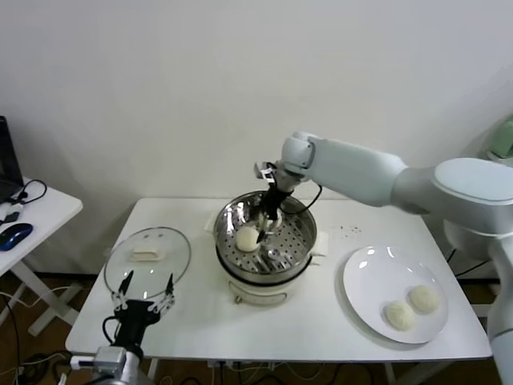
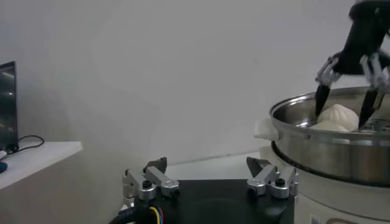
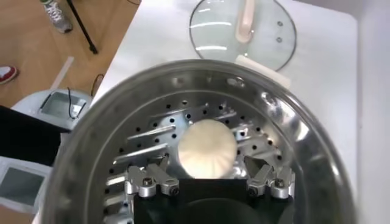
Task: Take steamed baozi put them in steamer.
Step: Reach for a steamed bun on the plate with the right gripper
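The steel steamer (image 1: 307, 241) sits on its cream cooker base at the table's middle. Two cream-white baozi (image 1: 248, 238) are in the steamer. My right gripper (image 1: 270, 218) hangs inside the basket, open, with its fingers on either side of one baozi (image 3: 207, 148) and apart from it. The left wrist view shows the same: the right gripper (image 2: 343, 100) straddles a bun (image 2: 339, 115) above the steamer rim (image 2: 329, 149). Two more baozi (image 1: 398, 314) (image 1: 424, 298) lie on the white plate (image 1: 377, 273) at the right. My left gripper (image 1: 144, 303) is open and empty at the table's front left.
The glass lid (image 1: 148, 257) with its white handle lies flat to the left of the steamer, just beyond the left gripper. It also shows in the right wrist view (image 3: 244, 24). A side table with a blue mouse (image 1: 16, 235) stands at the far left.
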Robot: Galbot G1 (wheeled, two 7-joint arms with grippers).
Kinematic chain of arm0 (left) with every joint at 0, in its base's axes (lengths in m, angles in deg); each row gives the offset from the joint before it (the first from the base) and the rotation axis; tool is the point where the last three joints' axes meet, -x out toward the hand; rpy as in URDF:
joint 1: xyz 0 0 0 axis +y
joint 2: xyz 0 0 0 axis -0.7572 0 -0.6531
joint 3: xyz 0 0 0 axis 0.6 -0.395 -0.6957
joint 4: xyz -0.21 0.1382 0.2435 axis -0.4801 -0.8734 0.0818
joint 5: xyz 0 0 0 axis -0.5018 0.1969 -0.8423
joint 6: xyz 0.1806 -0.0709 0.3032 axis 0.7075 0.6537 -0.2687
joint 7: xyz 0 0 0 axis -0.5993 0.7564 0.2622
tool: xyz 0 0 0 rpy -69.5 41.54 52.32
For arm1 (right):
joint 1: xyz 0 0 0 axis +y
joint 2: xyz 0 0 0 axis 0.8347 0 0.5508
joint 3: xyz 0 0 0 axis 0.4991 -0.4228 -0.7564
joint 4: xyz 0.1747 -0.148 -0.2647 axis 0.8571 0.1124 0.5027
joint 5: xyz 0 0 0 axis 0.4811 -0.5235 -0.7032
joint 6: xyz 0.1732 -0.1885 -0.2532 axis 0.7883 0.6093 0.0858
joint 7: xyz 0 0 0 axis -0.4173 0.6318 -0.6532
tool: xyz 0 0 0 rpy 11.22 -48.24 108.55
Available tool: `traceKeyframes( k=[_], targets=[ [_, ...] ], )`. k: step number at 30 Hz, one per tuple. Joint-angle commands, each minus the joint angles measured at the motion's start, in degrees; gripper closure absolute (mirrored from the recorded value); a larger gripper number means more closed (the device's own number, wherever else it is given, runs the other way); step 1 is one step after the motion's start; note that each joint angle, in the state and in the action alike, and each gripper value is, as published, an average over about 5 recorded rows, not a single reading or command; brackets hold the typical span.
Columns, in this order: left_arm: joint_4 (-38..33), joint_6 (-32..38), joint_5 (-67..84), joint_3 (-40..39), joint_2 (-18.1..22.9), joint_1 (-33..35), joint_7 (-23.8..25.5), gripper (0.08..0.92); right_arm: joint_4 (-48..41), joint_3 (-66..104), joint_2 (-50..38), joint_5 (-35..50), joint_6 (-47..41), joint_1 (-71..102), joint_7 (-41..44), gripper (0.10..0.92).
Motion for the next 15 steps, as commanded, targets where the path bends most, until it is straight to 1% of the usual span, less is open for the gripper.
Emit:
traceKeyframes(
  k=[1, 4, 8, 15],
  targets=[
    [0.1, 0.4, 0.4, -0.6, -0.4, 0.2, -0.2, 0.177, 18.6, -3.3, -19.4, -1.2, 0.3, -13.1, 1.9, 0.203],
    [0.5, 1.5, 0.8, -0.7, -0.5, 0.0, 0.2, 0.177, 24.6, -3.6, -27.2, -5.6, 0.5, -14.2, 3.3, 0.203],
    [1.3, 5.4, 1.2, -0.4, -1.0, 0.1, 2.5, 0.177, 30.0, -4.0, -36.5, -11.5, 1.7, -12.7, 4.3, 0.203],
    [2.0, 8.2, 2.3, 0.0, -1.7, 0.1, 2.7, 0.177, 33.7, -0.2, -48.3, -24.6, 5.8, -2.7, 3.7, 0.203]
  ],
)
